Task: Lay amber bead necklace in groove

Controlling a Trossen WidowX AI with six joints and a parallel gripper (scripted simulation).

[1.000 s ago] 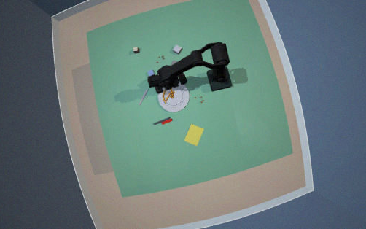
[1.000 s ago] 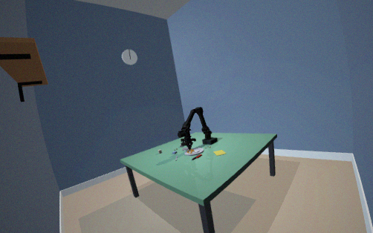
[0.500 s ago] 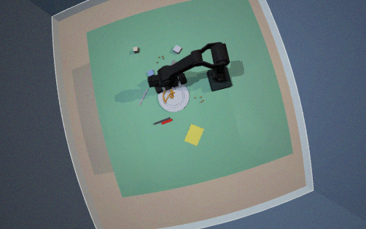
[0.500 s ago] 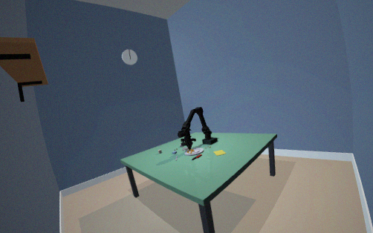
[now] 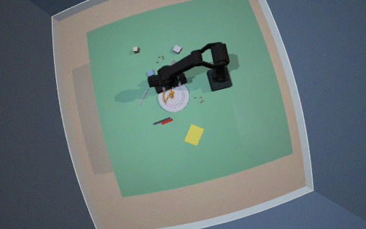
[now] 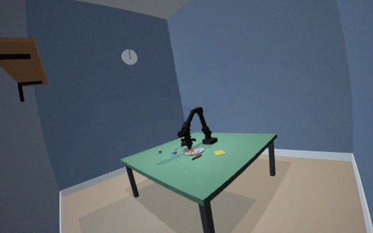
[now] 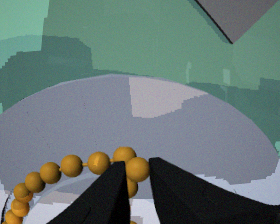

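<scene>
The round bead board (image 5: 184,104) (image 6: 201,151) (image 7: 106,110) is pale and lies on the green table, with a ring groove. The amber bead necklace (image 5: 165,99) (image 7: 72,165) is over the board's left and middle part in the top view. In the wrist view its beads curve from the lower left up to the fingertips, and a few more hang or lie below the fingers. My gripper (image 5: 171,89) (image 6: 189,148) (image 7: 138,169) is shut on a bead of the necklace, low over the board. The fingers hide part of the strand; whether any beads sit in the groove I cannot tell.
Around the board are a blue block (image 5: 151,73), a grey stick (image 5: 143,97), a red and dark pen-like thing (image 5: 167,121), a yellow sheet (image 5: 194,135) (image 6: 219,152), a pale block (image 5: 177,49), a tan cube (image 5: 135,49) and small brown bits (image 5: 201,101).
</scene>
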